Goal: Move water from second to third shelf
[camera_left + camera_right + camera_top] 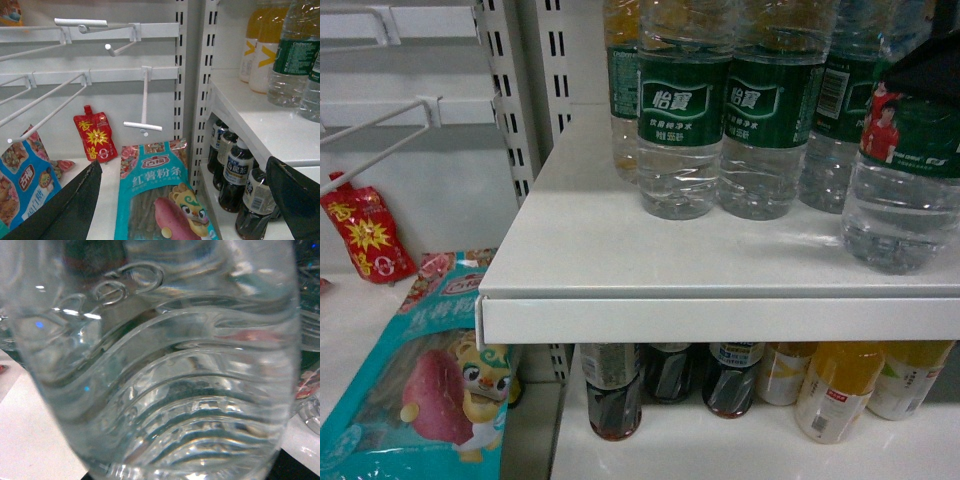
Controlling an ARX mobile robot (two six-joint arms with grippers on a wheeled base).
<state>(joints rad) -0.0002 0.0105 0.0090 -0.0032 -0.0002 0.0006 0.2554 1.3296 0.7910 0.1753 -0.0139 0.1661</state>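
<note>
Several water bottles (685,130) with green labels stand on the white shelf (600,250). The rightmost water bottle (900,195), whose label shows a red-shirted player, stands nearest the shelf's front edge. My right gripper (930,65) shows as a dark shape against its upper label and seems shut on it. That bottle's clear ribbed wall (165,375) fills the right wrist view and hides the fingers. My left gripper (180,210) hangs open lower down to the left, holding nothing, its dark fingers (65,210) wide apart. It is out of the head view.
Dark tea bottles (613,395) and orange juice bottles (840,390) stand on the shelf below. To the left lie a teal noodle packet (420,400) and a red sachet (365,235). White peg hooks (142,125) jut from the back panel. Slotted uprights (200,85) separate the bays.
</note>
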